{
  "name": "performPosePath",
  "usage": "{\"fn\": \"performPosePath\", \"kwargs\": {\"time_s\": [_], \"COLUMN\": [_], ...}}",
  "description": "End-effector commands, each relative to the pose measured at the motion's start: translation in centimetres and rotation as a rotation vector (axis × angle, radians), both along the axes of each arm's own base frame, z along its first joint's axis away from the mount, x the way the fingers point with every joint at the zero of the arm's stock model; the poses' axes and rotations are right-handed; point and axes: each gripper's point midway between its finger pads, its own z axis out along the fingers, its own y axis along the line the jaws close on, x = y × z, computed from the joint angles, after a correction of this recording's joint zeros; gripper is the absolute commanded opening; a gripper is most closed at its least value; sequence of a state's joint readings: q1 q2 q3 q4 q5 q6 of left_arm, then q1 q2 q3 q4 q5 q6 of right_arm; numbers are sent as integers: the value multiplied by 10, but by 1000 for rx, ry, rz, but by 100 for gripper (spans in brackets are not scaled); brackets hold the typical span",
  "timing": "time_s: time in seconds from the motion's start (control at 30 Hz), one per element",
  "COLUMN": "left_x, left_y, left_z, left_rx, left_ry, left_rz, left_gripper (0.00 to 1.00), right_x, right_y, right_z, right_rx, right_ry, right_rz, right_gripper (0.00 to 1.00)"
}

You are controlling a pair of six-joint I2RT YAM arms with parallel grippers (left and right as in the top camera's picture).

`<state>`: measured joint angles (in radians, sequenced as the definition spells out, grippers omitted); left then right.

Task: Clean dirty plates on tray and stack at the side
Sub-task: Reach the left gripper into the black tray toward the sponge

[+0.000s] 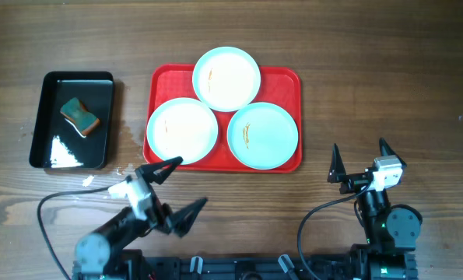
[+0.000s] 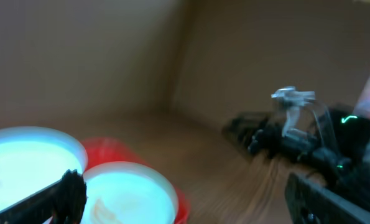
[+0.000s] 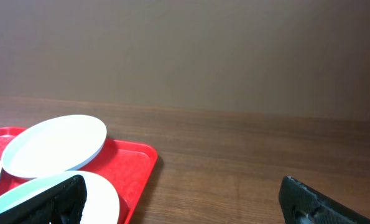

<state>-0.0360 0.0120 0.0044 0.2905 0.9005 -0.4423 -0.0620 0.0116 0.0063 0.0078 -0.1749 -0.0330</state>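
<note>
Seen from above: three pale plates (image 1: 226, 78) lie on a red tray (image 1: 284, 79) at centre, each with a thin orange smear, none stacked aside. Cleaning looks not yet begun. The left gripper (image 1: 192, 181) hovers just before the near-left plate, jaws spread wide, holding nothing; the right gripper (image 1: 359, 145) stands right of the tray, equally wide and empty. A sponge (image 1: 79, 117) lies in a black tray (image 1: 100, 93) at far left — the next move likely calls for the left arm to reach over and pinch it.
</note>
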Motion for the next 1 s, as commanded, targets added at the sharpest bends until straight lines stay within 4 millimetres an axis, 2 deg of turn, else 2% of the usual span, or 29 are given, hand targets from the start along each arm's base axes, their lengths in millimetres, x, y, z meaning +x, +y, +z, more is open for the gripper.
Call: {"fn": "performPosePath", "kwargs": {"time_s": [0.0,0.07,0.17,0.2,0.27,0.3,0.4,0.5,0.57,0.63,0.73,0.83,0.97], "left_x": [-22,-12,20,43,72,81,109,142,159,167,186,203,204], "left_y": [0,10,36,64,110,124,128,133,175,212,236,263,300], "left_z": [58,79,104,109,103,97,90,71,49,17,-24,-55,-89], "left_rx": [-93,-50,53,69,143,221,369,408,366,415,469,451,371], "left_ry": [-112,-134,-36,127,423,541,753,856,976,1129,1292,1359,1457], "left_rz": [-41,64,288,477,743,815,794,792,1003,1136,1164,1203,1280], "left_gripper": [100,100,100,100,100,100,100,100,100,100,100,100,100], "right_x": [0,0,0,0,0,0,0,0,0,0,0,0,0], "right_y": [-3,-3,-3,-3,-3,-3,-3,-3,-3,-3,-3,-3,-3], "right_z": [1,1,1,1,1,1,1,1,1,1,1,1,1], "right_rx": [-19,-19,-19,-19,-19,-19,-20,-20,-19,-19,-19,-19,-19], "right_ry": [-8,-8,-8,-8,-8,-8,-8,-8,-8,-8,-8,-8,-8], "right_rz": [-14,-14,-14,-14,-14,-14,-14,-14,-14,-14,-14,-14,-14], "right_gripper": [100,100,100,100,100,100,100,100,100,100,100,100,100]}}
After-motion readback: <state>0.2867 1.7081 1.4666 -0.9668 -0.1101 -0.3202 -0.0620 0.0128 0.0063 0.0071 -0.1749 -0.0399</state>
